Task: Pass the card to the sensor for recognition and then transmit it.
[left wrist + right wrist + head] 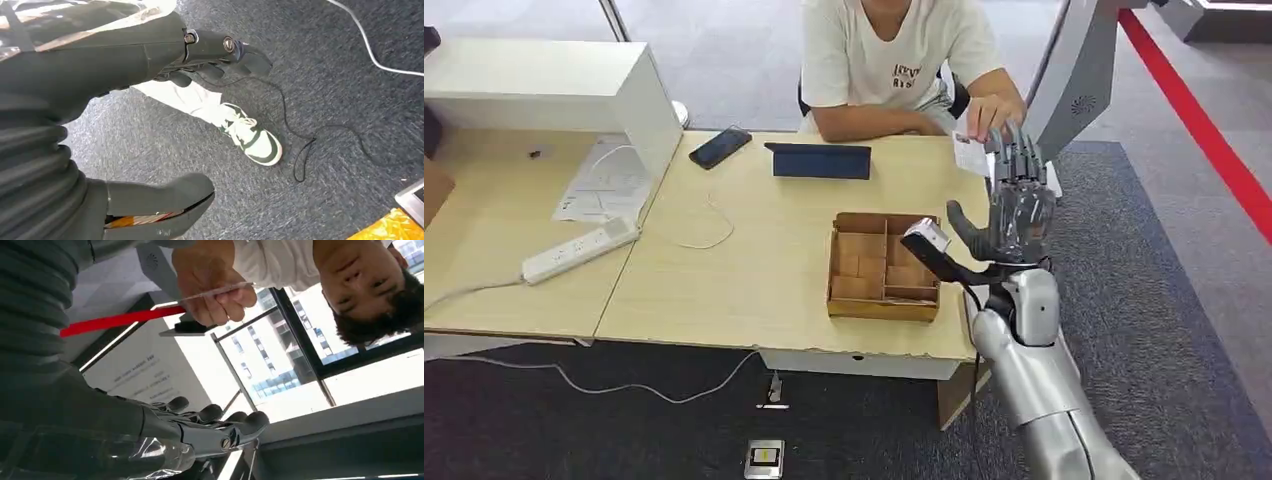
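Raised over the desk (724, 290) edge, the right hand (1016, 205) stood with fingers (1022, 160) apart, empty; a person's hand (992, 112) held the card (970, 155) just beside them. Left hand (150, 55) hung with fingers extended, empty.

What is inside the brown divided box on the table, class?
The box is split into several compartments, and those facing the head view look bare cardboard. The right hand and the camera mount at its wrist cover the right corner, so nothing can be told there.
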{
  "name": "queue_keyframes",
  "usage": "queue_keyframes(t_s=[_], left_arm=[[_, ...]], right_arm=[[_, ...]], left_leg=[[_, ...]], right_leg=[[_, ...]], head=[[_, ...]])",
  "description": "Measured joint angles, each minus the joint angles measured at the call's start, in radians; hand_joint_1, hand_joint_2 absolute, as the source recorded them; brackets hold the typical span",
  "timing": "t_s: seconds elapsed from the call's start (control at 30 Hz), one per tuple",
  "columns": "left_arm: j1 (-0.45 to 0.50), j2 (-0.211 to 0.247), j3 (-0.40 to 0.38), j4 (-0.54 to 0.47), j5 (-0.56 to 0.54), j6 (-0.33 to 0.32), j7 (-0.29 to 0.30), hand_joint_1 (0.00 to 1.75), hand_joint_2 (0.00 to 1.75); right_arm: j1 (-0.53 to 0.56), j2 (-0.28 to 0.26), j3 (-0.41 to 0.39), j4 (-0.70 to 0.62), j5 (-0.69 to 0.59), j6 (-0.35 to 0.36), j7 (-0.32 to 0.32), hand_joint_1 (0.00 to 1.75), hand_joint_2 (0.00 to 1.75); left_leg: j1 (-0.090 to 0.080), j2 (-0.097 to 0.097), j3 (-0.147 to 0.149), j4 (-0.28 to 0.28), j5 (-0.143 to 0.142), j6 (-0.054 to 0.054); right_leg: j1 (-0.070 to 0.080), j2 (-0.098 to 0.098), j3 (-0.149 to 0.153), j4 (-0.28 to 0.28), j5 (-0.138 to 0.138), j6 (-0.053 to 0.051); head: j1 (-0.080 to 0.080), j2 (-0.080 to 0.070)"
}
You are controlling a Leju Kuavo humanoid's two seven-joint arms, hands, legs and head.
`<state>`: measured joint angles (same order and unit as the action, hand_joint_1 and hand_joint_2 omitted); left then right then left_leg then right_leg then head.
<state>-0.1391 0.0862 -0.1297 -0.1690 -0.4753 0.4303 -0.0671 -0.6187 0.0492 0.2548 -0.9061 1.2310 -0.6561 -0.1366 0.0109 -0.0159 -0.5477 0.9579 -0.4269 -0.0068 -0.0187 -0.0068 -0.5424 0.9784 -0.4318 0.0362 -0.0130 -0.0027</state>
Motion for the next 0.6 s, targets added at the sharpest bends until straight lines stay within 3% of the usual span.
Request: queue_keyframes(t_s=[0.47, 0.5, 0.53, 0.57, 0.6], left_arm=[[0.006, 0.000, 0.001, 0.000, -0.003, 0.000, 0.000, 0.00, 1.75], [0.006, 0.000, 0.001, 0.000, -0.003, 0.000, 0.000, 0.00, 1.75], [0.007, 0.000, 0.001, 0.000, -0.003, 0.000, 0.000, 0.00, 1.75], [0.007, 0.000, 0.001, 0.000, -0.003, 0.000, 0.000, 0.00, 1.75], [0.008, 0.000, 0.001, 0.000, -0.003, 0.000, 0.000, 0.00, 1.75]], right_arm=[[-0.056, -0.001, 0.000, 0.112, -0.023, 0.000, 0.034, 0.00, 1.75], [-0.060, -0.001, 0.000, 0.116, -0.027, 0.000, 0.035, 0.26, 1.75], [-0.063, -0.001, 0.000, 0.120, -0.030, 0.000, 0.036, 1.55, 1.75], [-0.066, -0.002, 0.000, 0.124, -0.036, -0.001, 0.036, 1.75, 1.75], [-0.068, -0.002, 0.000, 0.128, -0.042, -0.001, 0.036, 1.75, 1.75]], left_leg=[[0.000, 0.000, 0.000, 0.000, 0.000, 0.000], [0.000, 0.000, 0.000, 0.000, 0.000, 0.000], [0.000, 0.000, 0.000, 0.000, 0.000, 0.000], [0.000, 0.000, 0.000, 0.000, 0.000, 0.000], [0.000, 0.000, 0.000, 0.000, 0.000, 0.000]], right_leg=[[0.000, 0.000, 0.000, 0.000, 0.000, 0.000], [0.000, 0.000, 0.000, 0.000, 0.000, 0.000], [0.000, 0.000, 0.000, 0.000, 0.000, 0.000], [0.000, 0.000, 0.000, 0.000, 0.000, 0.000], [0.000, 0.000, 0.000, 0.000, 0.000, 0.000]], head=[[0.000, 0.000], [0.000, 0.000], [0.000, 0.000], [0.000, 0.000], [0.000, 0.000]])
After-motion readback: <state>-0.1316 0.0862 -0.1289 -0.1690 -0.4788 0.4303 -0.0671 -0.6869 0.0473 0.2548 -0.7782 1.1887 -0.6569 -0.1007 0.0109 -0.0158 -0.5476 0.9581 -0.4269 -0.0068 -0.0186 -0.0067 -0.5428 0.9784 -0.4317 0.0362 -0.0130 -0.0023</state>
